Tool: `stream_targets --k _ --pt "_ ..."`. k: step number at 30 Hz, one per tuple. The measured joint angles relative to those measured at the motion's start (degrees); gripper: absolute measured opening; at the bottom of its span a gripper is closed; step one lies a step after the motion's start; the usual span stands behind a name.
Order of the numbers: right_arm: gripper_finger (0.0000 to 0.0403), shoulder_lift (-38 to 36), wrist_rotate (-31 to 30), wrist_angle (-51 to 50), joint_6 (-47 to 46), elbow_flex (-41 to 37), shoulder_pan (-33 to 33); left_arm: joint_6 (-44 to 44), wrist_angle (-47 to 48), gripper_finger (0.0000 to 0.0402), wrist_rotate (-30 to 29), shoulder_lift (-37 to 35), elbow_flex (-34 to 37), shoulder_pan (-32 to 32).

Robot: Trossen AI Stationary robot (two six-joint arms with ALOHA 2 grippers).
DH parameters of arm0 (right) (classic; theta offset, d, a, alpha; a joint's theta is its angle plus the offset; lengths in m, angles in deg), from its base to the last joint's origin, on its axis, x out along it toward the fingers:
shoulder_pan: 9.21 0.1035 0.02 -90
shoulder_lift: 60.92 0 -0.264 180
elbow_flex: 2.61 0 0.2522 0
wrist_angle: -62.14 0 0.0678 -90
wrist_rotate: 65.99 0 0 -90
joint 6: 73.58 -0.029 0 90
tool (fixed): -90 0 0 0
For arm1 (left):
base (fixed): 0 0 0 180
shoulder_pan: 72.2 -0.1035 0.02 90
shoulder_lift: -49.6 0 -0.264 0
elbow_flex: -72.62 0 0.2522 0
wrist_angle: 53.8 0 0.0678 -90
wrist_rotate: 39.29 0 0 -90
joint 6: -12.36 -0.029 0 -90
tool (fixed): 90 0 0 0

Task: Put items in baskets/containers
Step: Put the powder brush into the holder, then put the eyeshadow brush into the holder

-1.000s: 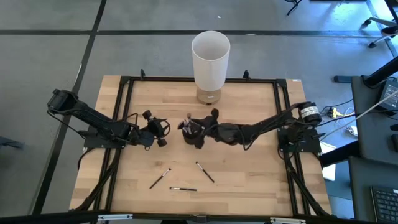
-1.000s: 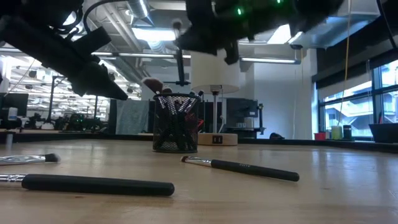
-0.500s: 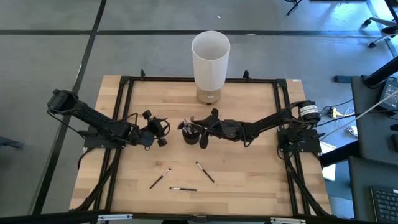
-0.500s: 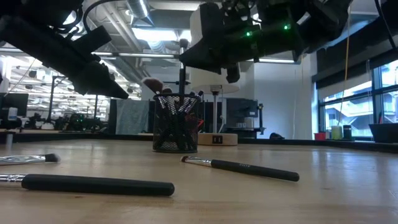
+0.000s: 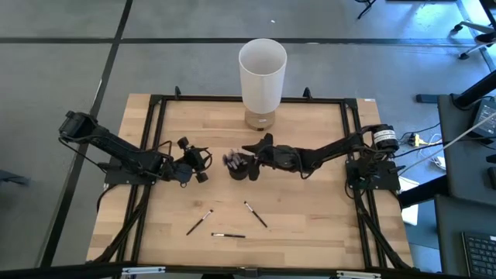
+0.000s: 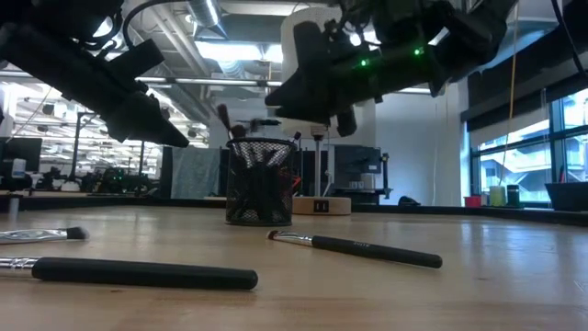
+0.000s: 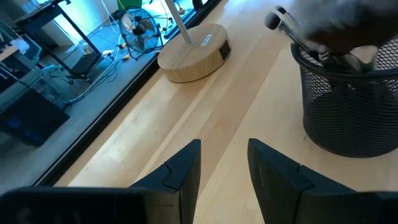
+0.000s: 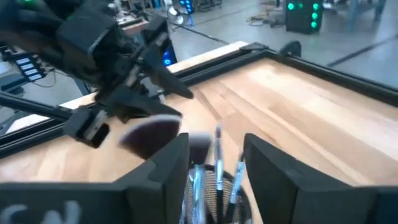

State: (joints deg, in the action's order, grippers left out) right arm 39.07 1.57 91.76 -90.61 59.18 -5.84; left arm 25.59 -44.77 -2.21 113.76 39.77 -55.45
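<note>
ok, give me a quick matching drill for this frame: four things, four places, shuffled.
Things:
1. mesh cup
2. white cylinder
3. three loose brushes
4. left end effector

Places:
A. far edge of the table
B. near part of the table
C. left of the cup, over bare wood
D. table middle, at the right end effector

Pairs: 1-D, 2-A, 3-B, 4-C

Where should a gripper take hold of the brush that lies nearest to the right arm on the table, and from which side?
Grip the brush at mid-handle, coming straight down from above. It lies flat on the bare table, apart from the other two brushes, so its thin dark handle is free on both sides. The fingers should probably close across the handle, not along it. The bristle tip is soft, so avoid it.
</note>
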Motion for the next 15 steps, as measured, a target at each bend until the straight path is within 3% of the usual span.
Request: stream_targets --k 8,15 --pt "0.0170 -1.03 0.09 -0.63 -0.53 0.02 -0.10 0.02 0.26 0.0127 0.08 0.00 0.00 0.00" --pt "0.0170 -8.95 -2.30 -5.56 2.53 0.04 1.05 0.18 0.26 0.0127 0.12 0.00 0.00 0.00"
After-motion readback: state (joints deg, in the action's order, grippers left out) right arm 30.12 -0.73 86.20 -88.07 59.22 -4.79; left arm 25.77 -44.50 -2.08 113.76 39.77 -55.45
